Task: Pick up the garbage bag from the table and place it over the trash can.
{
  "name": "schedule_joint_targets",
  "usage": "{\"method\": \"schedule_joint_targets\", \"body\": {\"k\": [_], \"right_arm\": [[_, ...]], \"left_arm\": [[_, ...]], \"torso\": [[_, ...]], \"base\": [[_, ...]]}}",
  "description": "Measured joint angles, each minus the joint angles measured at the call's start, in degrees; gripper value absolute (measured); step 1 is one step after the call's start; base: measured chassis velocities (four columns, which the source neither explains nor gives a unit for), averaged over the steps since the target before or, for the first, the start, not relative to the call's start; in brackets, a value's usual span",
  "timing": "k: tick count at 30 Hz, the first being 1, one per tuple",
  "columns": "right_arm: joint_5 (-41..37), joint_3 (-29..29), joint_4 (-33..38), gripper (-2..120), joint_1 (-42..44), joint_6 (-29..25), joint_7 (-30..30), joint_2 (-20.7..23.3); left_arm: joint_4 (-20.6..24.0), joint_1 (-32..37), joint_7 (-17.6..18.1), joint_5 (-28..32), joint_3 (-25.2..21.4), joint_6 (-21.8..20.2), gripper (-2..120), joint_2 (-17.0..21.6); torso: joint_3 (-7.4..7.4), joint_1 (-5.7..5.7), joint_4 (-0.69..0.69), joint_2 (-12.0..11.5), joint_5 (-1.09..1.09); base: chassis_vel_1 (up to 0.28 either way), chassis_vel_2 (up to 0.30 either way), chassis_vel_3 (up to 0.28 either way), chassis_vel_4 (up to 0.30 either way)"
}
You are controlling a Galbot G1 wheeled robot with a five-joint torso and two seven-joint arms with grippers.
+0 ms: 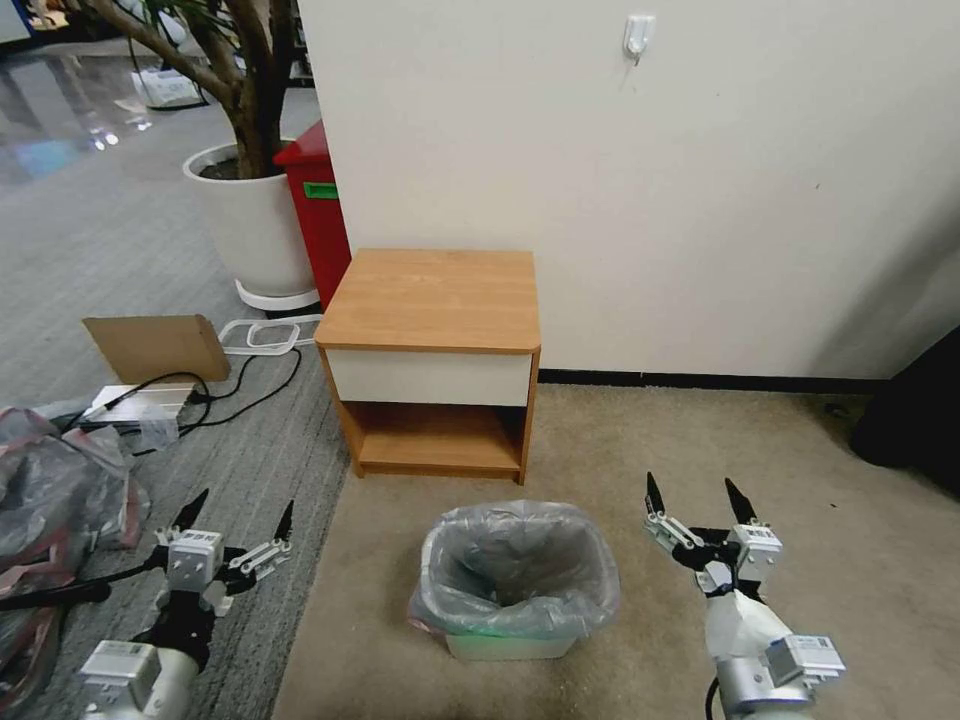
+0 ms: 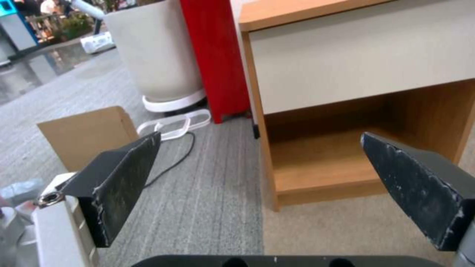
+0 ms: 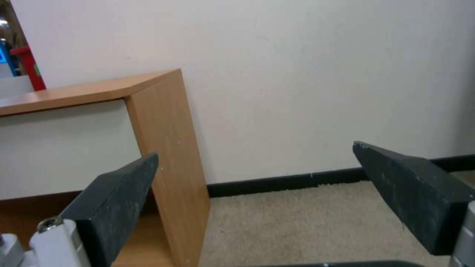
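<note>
The garbage bag (image 1: 515,560), crinkly translucent grey, lines the trash can (image 1: 510,647) and is folded out over its rim; the beige bin stands on the carpet in front of the table (image 1: 430,295). My left gripper (image 1: 247,500) hangs open to the left of the bin, holding nothing. My right gripper (image 1: 690,482) hangs open to the bin's right, also holding nothing. In the left wrist view the left gripper (image 2: 259,135) faces the table (image 2: 346,55) and its open shelf. In the right wrist view the right gripper (image 3: 255,149) faces the table's side panel (image 3: 163,129) and the wall.
A heap of grey-pink bags (image 1: 50,480) lies on the floor at far left. Behind it are a cardboard box (image 1: 155,345) and cables. A white plant pot (image 1: 250,220) and a red bin (image 1: 318,200) stand left of the table. A dark object (image 1: 915,410) sits at right.
</note>
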State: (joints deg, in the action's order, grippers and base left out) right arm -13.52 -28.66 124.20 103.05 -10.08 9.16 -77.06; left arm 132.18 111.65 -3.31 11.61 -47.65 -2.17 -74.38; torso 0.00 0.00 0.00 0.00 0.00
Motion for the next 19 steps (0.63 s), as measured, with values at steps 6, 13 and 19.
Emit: {"method": "schedule_joint_targets", "body": {"k": [6, 13, 19], "right_arm": [[0.0, 0.1, 0.0, 100, -0.1, 0.0, 0.0, 0.0], [0.0, 0.1, 0.0, 100, -0.1, 0.1, 0.1, 0.1], [0.0, 0.2, 0.0, 100, -0.2, 0.2, 0.1, 0.1]], "left_arm": [[-0.1, -0.1, 0.0, 0.0, 0.2, -0.1, 100, 0.0], [-0.1, -0.2, 0.2, 0.1, 0.3, -0.1, 100, 0.0], [-0.2, -0.2, 0.3, 0.1, 0.3, -0.2, 100, 0.0]], "torso": [[0.0, 0.0, 0.0, 0.0, 0.0], [0.0, 0.0, 0.0, 0.0, 0.0], [0.0, 0.0, 0.0, 0.0, 0.0]], "base": [[0.0, 0.0, 0.0, 0.0], [0.0, 0.0, 0.0, 0.0], [0.0, 0.0, 0.0, 0.0]]}}
